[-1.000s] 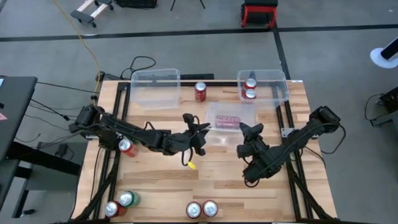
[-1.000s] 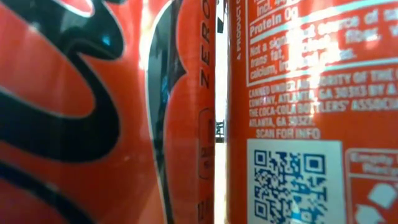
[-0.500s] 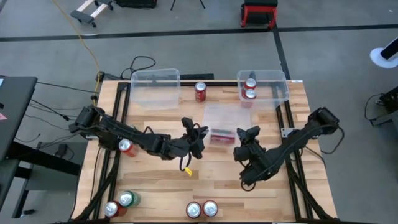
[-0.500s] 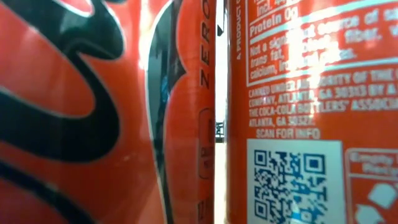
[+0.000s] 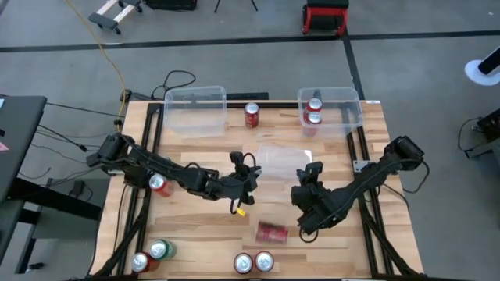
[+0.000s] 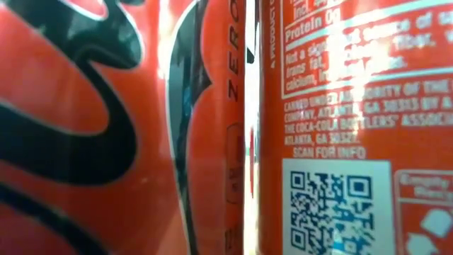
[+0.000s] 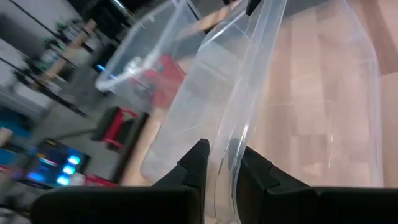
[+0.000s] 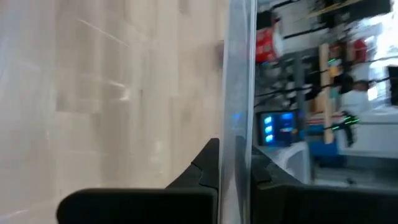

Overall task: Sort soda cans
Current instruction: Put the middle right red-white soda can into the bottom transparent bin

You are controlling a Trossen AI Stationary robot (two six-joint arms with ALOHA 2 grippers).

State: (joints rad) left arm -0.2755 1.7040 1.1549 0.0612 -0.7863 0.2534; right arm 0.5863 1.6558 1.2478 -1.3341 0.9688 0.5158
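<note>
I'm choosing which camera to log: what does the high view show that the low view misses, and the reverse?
Only the high view shows the table, both arms, the left gripper and right gripper each shut on a rim of the clear middle bin, a red can lying on its side, and two cans in the far right bin. Only the low view shows label print and a QR code. Both share the two front red cans.

Mid-surface: a bin held between left end effector and right end effector, each clamped on a wall. One can on its side, nearer. Far right bin: two cans. Far left bin. Near edge: four cans.
</note>
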